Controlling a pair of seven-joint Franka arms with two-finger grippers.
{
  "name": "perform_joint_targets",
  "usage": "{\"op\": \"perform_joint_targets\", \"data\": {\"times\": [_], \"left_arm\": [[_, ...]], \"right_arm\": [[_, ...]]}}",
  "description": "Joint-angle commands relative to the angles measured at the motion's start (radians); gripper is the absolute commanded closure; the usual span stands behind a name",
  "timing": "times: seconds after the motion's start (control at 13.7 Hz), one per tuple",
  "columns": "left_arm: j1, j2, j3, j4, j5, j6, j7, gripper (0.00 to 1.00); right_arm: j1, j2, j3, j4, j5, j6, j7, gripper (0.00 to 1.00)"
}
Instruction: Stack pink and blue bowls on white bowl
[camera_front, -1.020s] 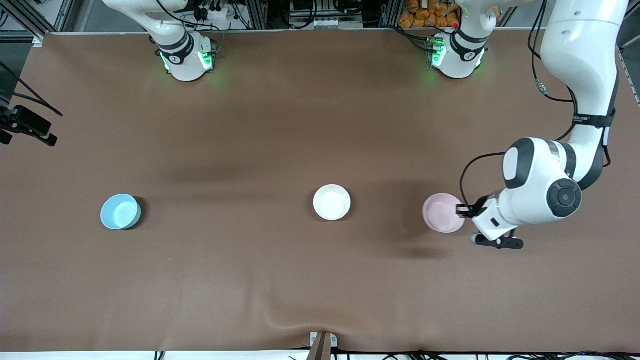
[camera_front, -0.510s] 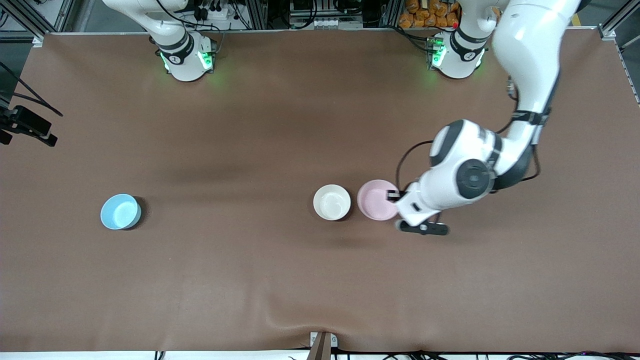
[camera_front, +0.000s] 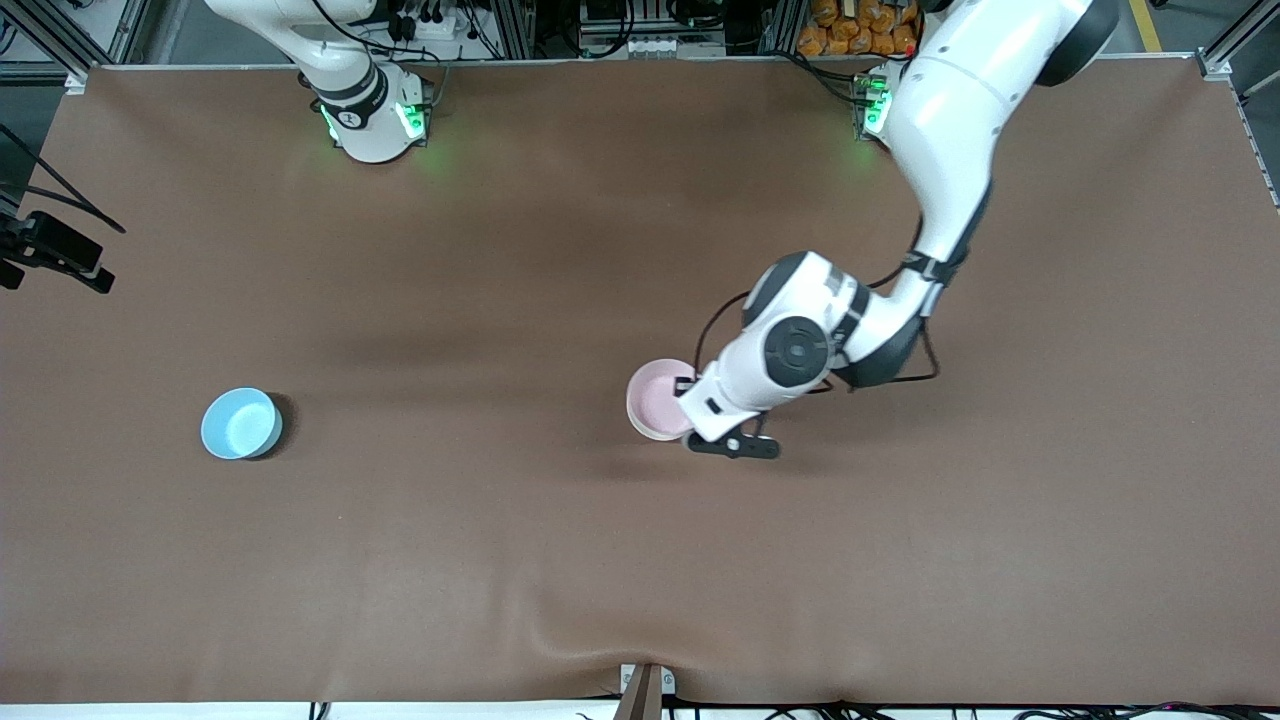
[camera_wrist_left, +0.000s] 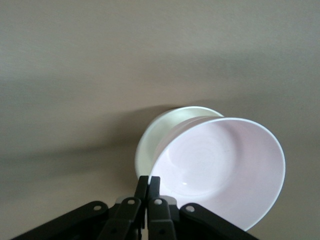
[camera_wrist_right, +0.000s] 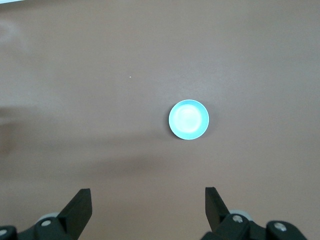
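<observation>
Broadly, a brown table (camera_front: 500, 560) fills the front view, with both arm bases along its top edge. From the base at that view's right, the left arm (camera_front: 950, 130) reaches down over the middle of the table, and its left gripper (camera_front: 690, 392) is clamped together on the rim of the pink bowl (camera_front: 655, 400). In the left wrist view the two black fingers (camera_wrist_left: 148, 187) pinch the pink bowl's (camera_wrist_left: 222, 170) edge, and the bowl hangs tilted from them, its hollow turned toward the camera. Directly under it sits the white bowl (camera_wrist_left: 160, 135), of which only part of the rim and wall shows past the pink one; whether the two bowls touch cannot be made out. In the front view the pink bowl covers the white bowl completely. The right arm (camera_front: 330, 50) waits near its base, with its hand partly in the front view at the left edge. In the right wrist view the right gripper (camera_wrist_right: 147, 212) hangs high with its fingers set wide apart and nothing between them, and the blue bowl (camera_wrist_right: 188, 120) stands upright on the table well below, a little ahead of the fingertips. In the front view the blue bowl (camera_front: 240, 423) sits alone toward the right arm's end of the table, well apart from the left gripper and the bowl it holds.
</observation>
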Motion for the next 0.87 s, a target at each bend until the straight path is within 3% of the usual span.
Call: {"op": "perform_joint_targets", "data": {"times": [0.0, 0.8], "left_arm": [[-0.01, 0.021, 0.016, 0.035, -0.014, 0.005, -0.007, 1.0], [0.008, 0.008, 0.018, -0.011, -0.006, -0.012, -0.001, 1.0]], "right_arm": [[-0.016, 0.004, 0.01, 0.01, -0.01, -0.001, -0.007, 0.0], [-0.014, 0.006, 0.01, 0.028, -0.005, 0.001, -0.007, 0.0]]}}
